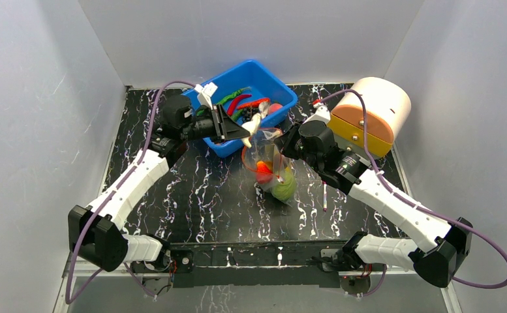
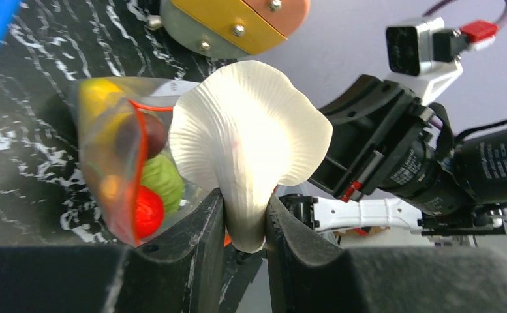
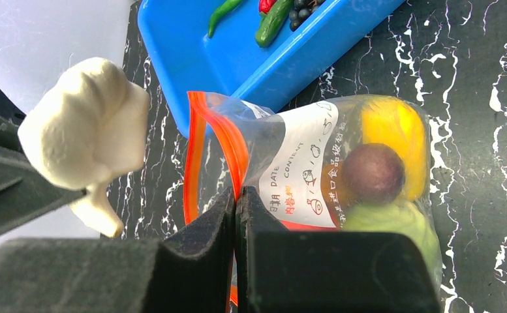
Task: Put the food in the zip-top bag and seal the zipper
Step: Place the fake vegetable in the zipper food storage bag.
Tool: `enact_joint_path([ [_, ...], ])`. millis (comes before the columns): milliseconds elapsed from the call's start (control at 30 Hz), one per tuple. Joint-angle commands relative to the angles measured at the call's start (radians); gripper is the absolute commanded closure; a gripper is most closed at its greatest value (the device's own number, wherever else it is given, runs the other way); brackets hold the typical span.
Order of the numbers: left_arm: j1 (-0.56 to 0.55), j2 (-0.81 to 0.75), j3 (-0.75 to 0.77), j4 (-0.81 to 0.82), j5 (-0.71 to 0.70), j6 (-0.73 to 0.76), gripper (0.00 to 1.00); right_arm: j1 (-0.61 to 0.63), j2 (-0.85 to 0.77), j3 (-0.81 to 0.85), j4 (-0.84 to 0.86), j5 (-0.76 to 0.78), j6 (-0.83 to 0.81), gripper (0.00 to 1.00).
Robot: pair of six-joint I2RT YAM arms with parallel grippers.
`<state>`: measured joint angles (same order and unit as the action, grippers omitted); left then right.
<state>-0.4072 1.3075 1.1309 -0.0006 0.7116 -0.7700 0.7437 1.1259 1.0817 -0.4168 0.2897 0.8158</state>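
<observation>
i am watching the left gripper (image 2: 244, 208) pinching the stem of the white mushroom (image 2: 250, 130), its two dark jaws squeezing the stalk from both sides while the ribbed cap is fanning out beyond the fingertips; from the top camera the mushroom is hanging in the air by the near edge of the blue tub (image 1: 275, 78), just beside the mouth of the zip-top bag (image 1: 268, 160) and not inside it; the right gripper (image 3: 235, 202) is pressing its jaws together on the bag's rim, with the clear film and the red-orange zipper (image 3: 196, 163) running down between them; the bag is hanging from that grip with its loaded end down toward the black marbled table (image 1: 205, 189), and its mouth is gaping toward the mushroom, which is sitting apart from the strip in the right wrist view; inside the pouch i am seeing a yellow piece (image 3: 394, 134), a round brown piece (image 3: 373, 173) and the green melon (image 3: 387, 222) lying at the closed end, well away from the right jaws; the left wrist camera is also showing a red piece (image 2: 147, 212) low against the film; green chilies (image 3: 224, 10) are lying in the tub; a cream drum (image 1: 374, 107) with an orange face is sitting at the table's far right
</observation>
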Motion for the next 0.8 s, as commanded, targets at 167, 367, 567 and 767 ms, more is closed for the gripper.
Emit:
enact_joint_path([
  [167, -0.113, 0.010, -0.044, 0.098, -0.024, -0.062, 0.88, -0.005, -0.041, -0.003, 0.063, 0.014, 0.030, 1.00],
  [367, -0.127, 0.055, -0.016, 0.002, -0.077, 0.005, 0.89, -0.005, -0.055, -0.033, 0.142, -0.032, 0.007, 1.00],
  [567, -0.135, 0.095, -0.009, -0.010, -0.120, 0.025, 0.89, -0.005, -0.039, 0.007, 0.105, -0.027, -0.002, 1.00],
  [767, -0.148, 0.138, 0.033, -0.071, -0.164, 0.073, 0.89, -0.005, -0.051, 0.010, 0.109, -0.026, -0.003, 1.00],
])
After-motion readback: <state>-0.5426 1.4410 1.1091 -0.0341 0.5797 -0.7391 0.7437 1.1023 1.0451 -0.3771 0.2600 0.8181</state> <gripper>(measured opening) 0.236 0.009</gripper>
